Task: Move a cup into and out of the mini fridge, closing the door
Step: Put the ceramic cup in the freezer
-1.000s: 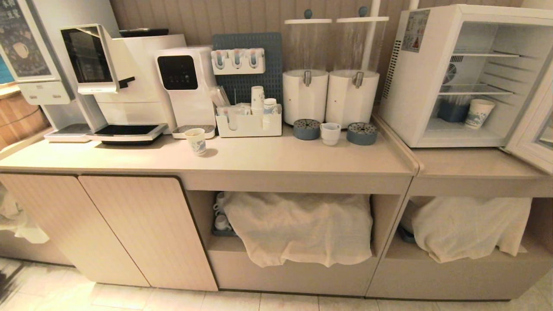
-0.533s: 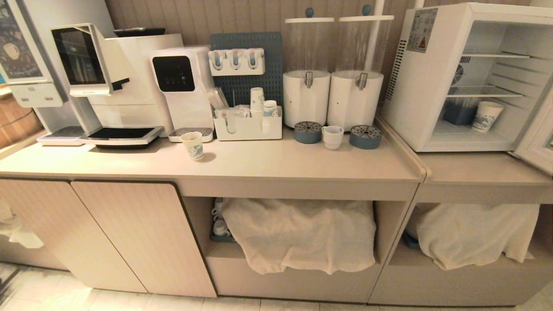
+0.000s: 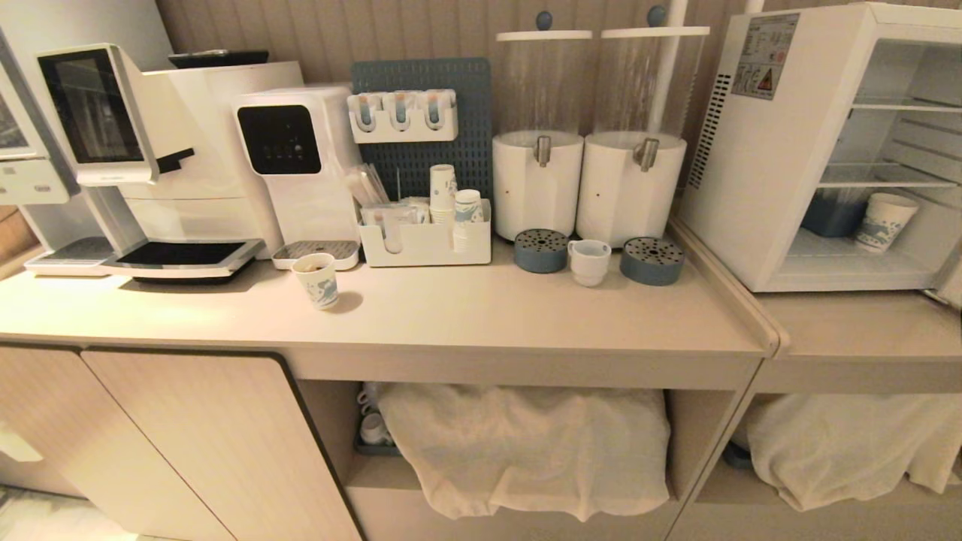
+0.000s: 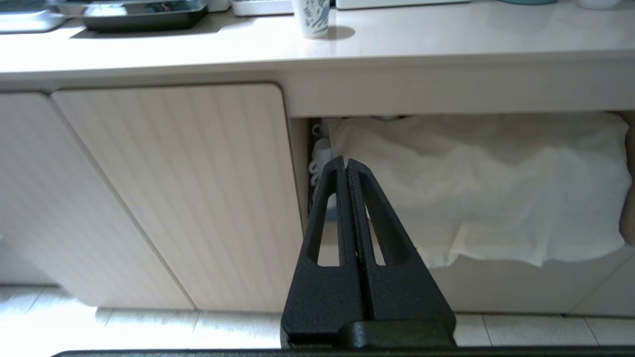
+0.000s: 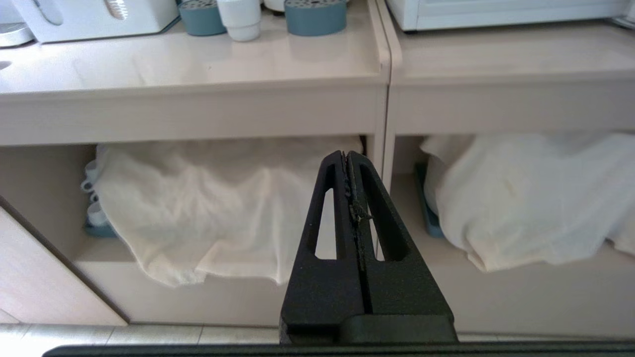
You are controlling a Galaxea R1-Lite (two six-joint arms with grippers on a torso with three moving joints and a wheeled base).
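The cup [image 3: 588,261], small and plain white with a side handle, stands on the counter between two blue drip trays; the right wrist view shows the cup [image 5: 239,17] too. At the right the mini fridge [image 3: 759,173] stands open, wire shelves showing. Only a sliver of the door [image 3: 953,282] is visible at the picture's edge. Neither arm appears in the head view. My left gripper [image 4: 346,161] is shut and empty, low in front of the cabinet front. My right gripper [image 5: 346,154] is likewise shut and empty, facing the open shelves below the counter.
A blue-patterned paper cup [image 3: 316,280] stands near the coffee machine [image 3: 150,165]. Two white dispensers [image 3: 586,184] and an organiser [image 3: 425,233] line the back. Inside the fridge are a paper cup [image 3: 885,220] and a blue tub [image 3: 830,213]. Cloths [image 3: 526,443] cover the lower shelves.
The whole scene has grown larger and spread outward, so the camera has come closer to the counter. Nothing on the counter has moved.
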